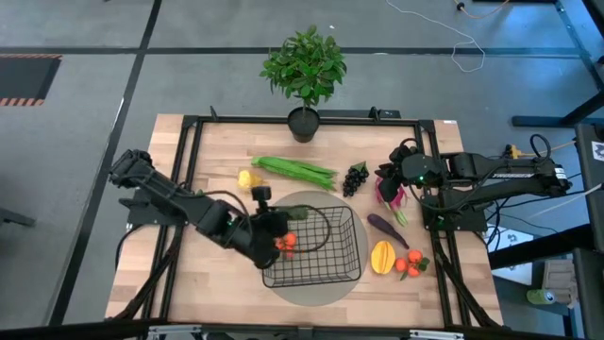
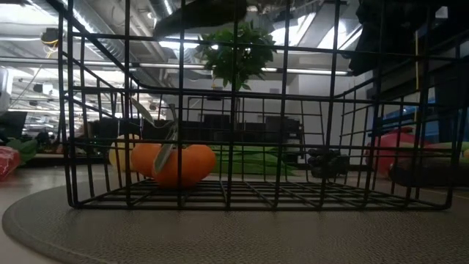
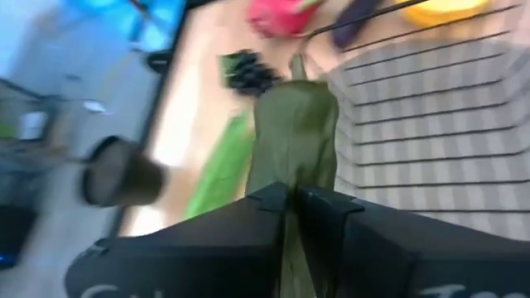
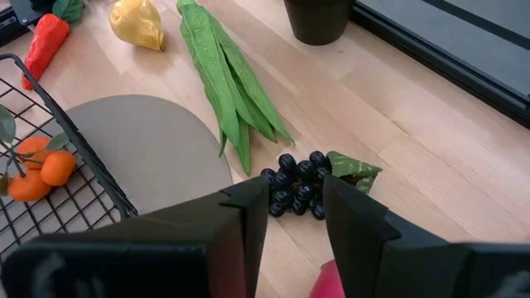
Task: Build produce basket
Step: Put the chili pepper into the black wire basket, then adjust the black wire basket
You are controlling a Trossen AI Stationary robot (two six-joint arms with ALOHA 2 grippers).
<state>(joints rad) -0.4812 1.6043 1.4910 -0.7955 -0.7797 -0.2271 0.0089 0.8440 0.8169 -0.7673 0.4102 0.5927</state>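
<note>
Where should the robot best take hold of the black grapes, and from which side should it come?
Probably from above, closing across the middle of the black grapes. The bunch lies flat and compact on bare wood, apart from the green beans. The right end effector is just beside it.

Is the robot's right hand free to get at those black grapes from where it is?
Probably yes. The right hand hangs open just beside the black grapes, and nothing lies between them; the green beans sit clear to one side.
</note>
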